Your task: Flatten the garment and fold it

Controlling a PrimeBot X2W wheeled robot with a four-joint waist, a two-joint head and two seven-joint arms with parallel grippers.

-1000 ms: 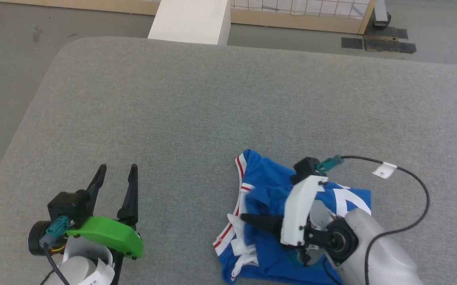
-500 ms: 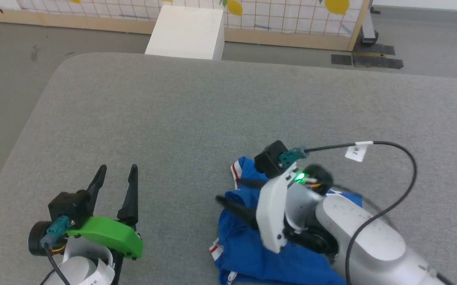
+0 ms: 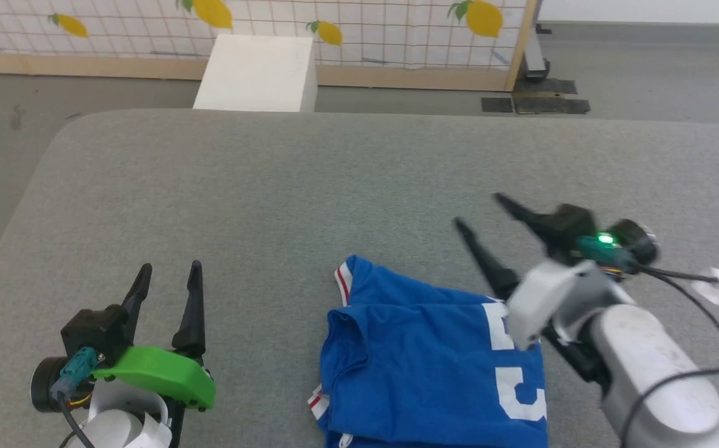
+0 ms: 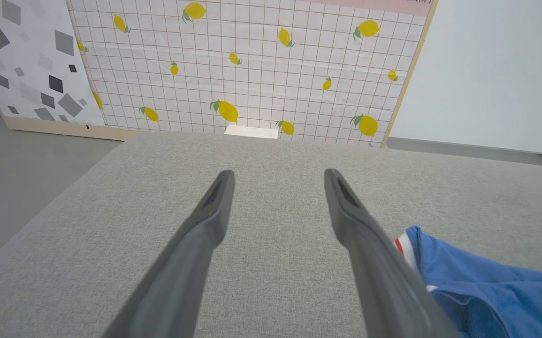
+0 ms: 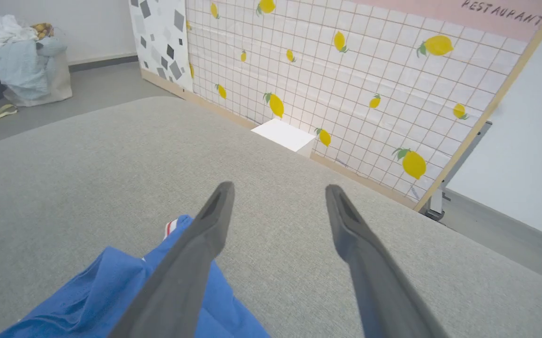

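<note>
Garment (image 3: 421, 354) lying free | right hand (image 3: 478, 210) wide, empty, above its edge | left hand (image 3: 170, 267) wide, apart

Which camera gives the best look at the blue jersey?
The head view: most of the blue jersey lies in frame on the grey fabric surface, white numeral visible. The left wrist view catches just a trimmed corner; the right wrist view, a rumpled edge.
</note>
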